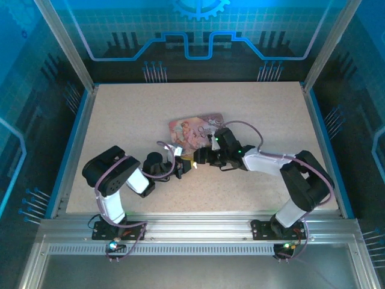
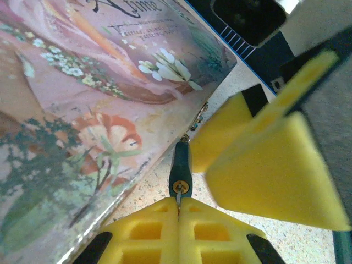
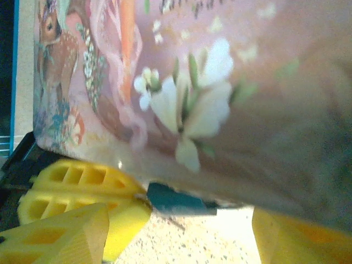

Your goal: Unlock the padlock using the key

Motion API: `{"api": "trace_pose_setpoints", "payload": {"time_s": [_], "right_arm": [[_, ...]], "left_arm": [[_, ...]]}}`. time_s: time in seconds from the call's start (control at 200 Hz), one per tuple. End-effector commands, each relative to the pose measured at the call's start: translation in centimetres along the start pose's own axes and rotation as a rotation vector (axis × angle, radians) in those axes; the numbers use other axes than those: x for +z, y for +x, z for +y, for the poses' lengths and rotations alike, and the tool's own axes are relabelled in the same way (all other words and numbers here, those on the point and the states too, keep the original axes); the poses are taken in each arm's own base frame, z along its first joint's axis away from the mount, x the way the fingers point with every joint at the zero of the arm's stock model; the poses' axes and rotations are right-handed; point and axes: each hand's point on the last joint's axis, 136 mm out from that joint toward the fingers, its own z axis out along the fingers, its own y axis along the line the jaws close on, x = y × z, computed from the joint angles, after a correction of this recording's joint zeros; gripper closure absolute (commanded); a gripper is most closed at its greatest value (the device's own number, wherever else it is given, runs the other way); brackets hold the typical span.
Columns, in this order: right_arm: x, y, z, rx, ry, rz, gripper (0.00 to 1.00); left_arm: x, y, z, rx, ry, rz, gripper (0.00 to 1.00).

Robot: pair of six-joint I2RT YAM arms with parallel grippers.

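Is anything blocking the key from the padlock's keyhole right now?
Nothing visible does. The left gripper, shut on the key, holds its tip right at the brass keyhole of the padlock. The pink tin lies alongside and the right gripper stands open beside the padlock, neither between them.

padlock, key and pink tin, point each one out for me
padlock (image 2: 180, 165), left wrist view, on its dark body above the brass keyhole
key (image 2: 179, 199), left wrist view, on the thin silvery blade just below the keyhole
pink tin (image 2: 82, 110), left wrist view, on its illustrated face
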Motion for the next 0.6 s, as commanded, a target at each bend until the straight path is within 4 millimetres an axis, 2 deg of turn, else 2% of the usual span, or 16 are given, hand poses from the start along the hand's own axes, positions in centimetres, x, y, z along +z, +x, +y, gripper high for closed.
{"api": "trace_pose_setpoints", "payload": {"time_s": [0.0, 0.14, 0.245, 0.355, 0.595], "right_arm": [[-1.3, -1.1, 0.6, 0.009, -0.057, -0.082, 0.29], [-1.6, -0.8, -0.3, 0.053, -0.089, -0.114, 0.32], [-1.3, -1.2, 0.3, 0.061, -0.154, -0.134, 0.37], [-0.8, -1.0, 0.3, 0.09, -0.184, -0.124, 0.37], [-0.7, -0.5, -0.9, 0.256, -0.187, -0.167, 0.35]], "left_arm": [[0.2, -0.9, -1.2, 0.0, 0.057, -0.034, 1.0], [0.0, -1.0, -1.5, -0.013, 0.068, -0.034, 1.0], [0.0, -1.1, -1.7, -0.036, 0.086, -0.028, 1.0], [-0.1, -0.9, -1.8, -0.066, 0.095, -0.017, 1.0], [-0.6, -0.8, -1.7, -0.109, 0.075, -0.025, 1.0]]}}
